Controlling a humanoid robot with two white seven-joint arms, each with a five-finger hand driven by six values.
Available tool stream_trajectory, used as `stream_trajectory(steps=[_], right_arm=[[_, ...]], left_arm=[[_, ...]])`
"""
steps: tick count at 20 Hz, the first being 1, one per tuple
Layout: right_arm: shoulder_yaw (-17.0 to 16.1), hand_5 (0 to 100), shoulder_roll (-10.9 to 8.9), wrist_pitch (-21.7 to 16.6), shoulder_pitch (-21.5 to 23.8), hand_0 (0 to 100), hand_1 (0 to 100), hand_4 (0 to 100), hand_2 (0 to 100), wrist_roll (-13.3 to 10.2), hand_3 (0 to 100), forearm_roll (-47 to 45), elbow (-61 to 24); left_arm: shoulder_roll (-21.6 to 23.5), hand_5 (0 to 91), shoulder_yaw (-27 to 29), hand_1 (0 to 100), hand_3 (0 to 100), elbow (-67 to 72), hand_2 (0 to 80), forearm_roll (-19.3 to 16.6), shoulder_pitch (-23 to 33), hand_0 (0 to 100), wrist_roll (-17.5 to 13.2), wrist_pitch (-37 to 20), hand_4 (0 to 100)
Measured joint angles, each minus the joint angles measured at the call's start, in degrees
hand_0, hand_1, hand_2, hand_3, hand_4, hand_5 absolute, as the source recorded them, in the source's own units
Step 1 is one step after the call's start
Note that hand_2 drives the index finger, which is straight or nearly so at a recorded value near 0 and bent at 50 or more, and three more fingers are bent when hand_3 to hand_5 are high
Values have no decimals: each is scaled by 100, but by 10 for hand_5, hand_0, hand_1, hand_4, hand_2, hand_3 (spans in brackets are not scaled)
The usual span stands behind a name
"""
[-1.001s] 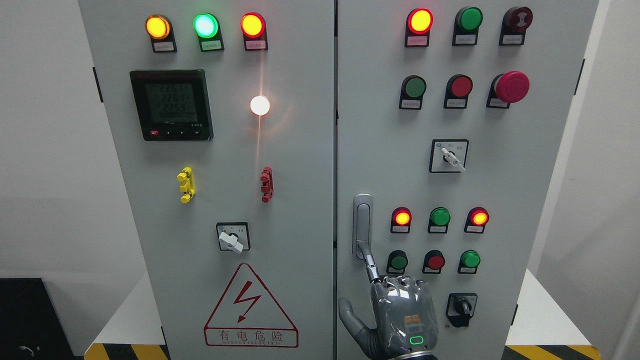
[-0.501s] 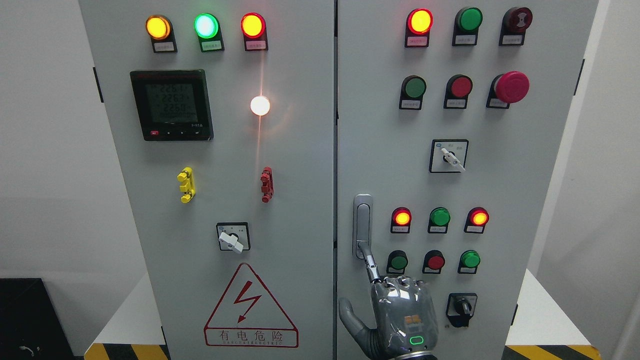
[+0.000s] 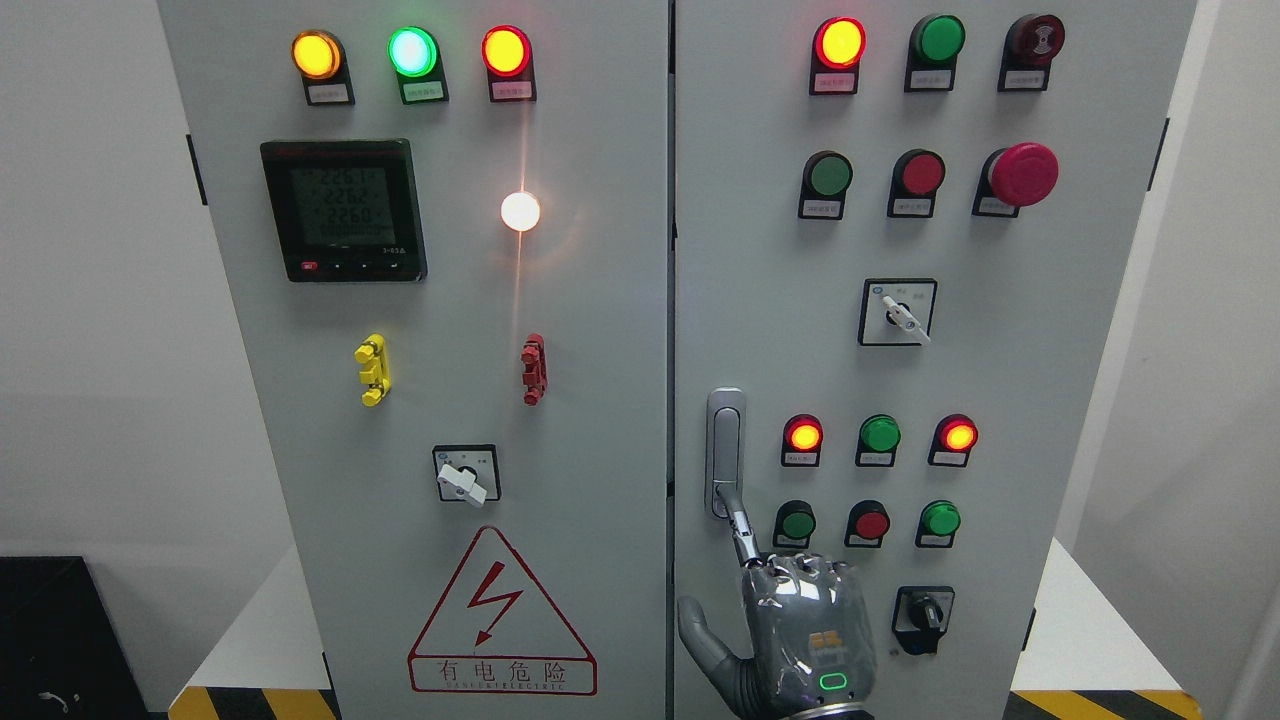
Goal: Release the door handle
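The silver door handle (image 3: 725, 440) stands upright at the left edge of the cabinet's right door (image 3: 1000, 400). My right hand (image 3: 790, 600) comes up from the bottom edge, its back facing me. Its index finger (image 3: 740, 525) is stretched up and its tip is hooked at the handle's lower end. The other fingers are curled at the knuckles and the thumb (image 3: 700, 630) sticks out to the left. The door looks closed, flush with the left door (image 3: 450, 400). The left arm is out of view.
Lit and unlit pilot lamps, push buttons (image 3: 872, 522), a red emergency stop (image 3: 1022, 173) and rotary switches (image 3: 898, 312) surround the handle. The left door carries a meter (image 3: 343, 210) and a red warning triangle (image 3: 500, 615). White walls stand on both sides.
Only the meter digits have changed. The hand and the door have not moved.
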Motion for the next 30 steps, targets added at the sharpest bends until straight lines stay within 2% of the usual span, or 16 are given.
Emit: stream_trajectory(steps=[30], right_arm=[[17, 1000, 7, 1, 46, 399, 279, 995, 17, 96, 1000, -9, 15]], left_arm=[[0, 0, 0, 556, 0, 0, 0, 0, 0, 120, 0, 0, 0]])
